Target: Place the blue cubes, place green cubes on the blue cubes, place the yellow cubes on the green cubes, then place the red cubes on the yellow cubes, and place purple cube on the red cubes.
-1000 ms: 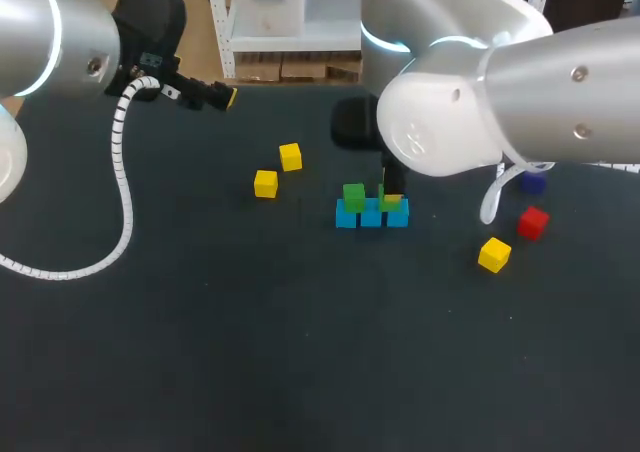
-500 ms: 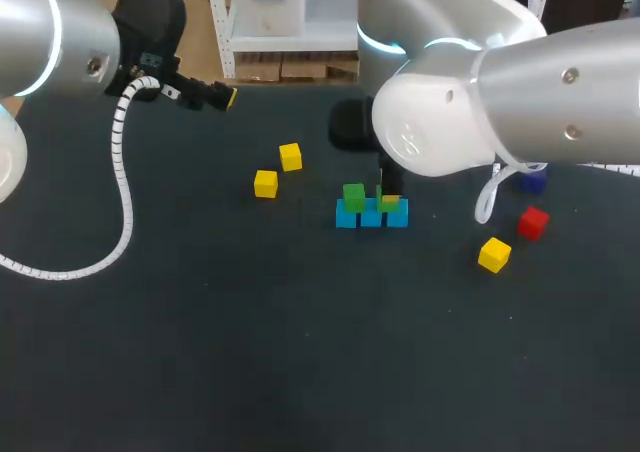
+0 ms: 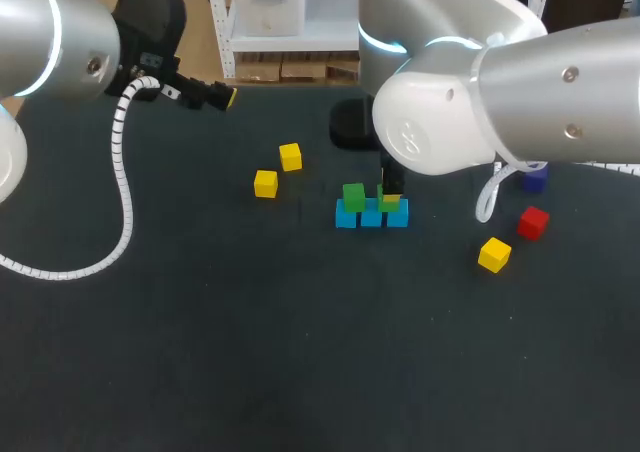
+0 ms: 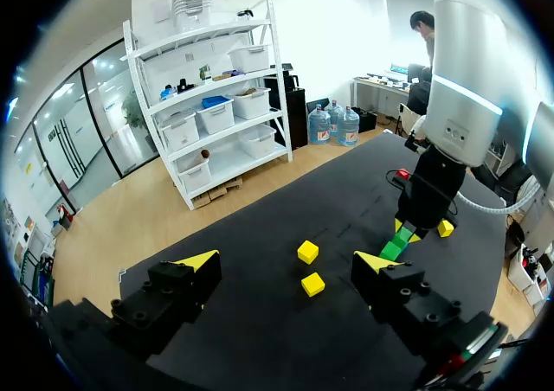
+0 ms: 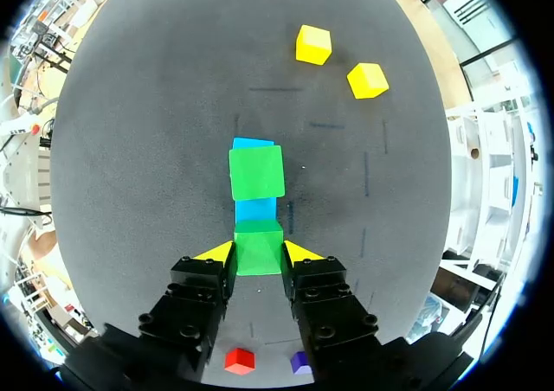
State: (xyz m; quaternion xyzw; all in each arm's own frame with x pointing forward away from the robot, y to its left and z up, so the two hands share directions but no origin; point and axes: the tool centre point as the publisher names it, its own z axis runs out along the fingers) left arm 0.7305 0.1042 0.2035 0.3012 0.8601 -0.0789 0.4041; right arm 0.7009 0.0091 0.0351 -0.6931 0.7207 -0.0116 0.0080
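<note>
Blue row (image 3: 371,215) laid, frame centre. One green (image 3: 353,196) seated on it; second green (image 5: 258,240) gripped in right pincer (image 5: 258,253), at row's right end. Left pincer (image 4: 286,263) wide, empty. Yellows (image 3: 265,183), red (image 3: 533,222), purple (image 3: 534,181) untouched on worktop (image 3: 250,352).

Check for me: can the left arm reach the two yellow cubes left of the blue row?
Probably yes. The left claw is open, and both yellow cubes lie ahead of it with nothing between. The right claw holds a green cube at the blue row, clear of them.
</note>
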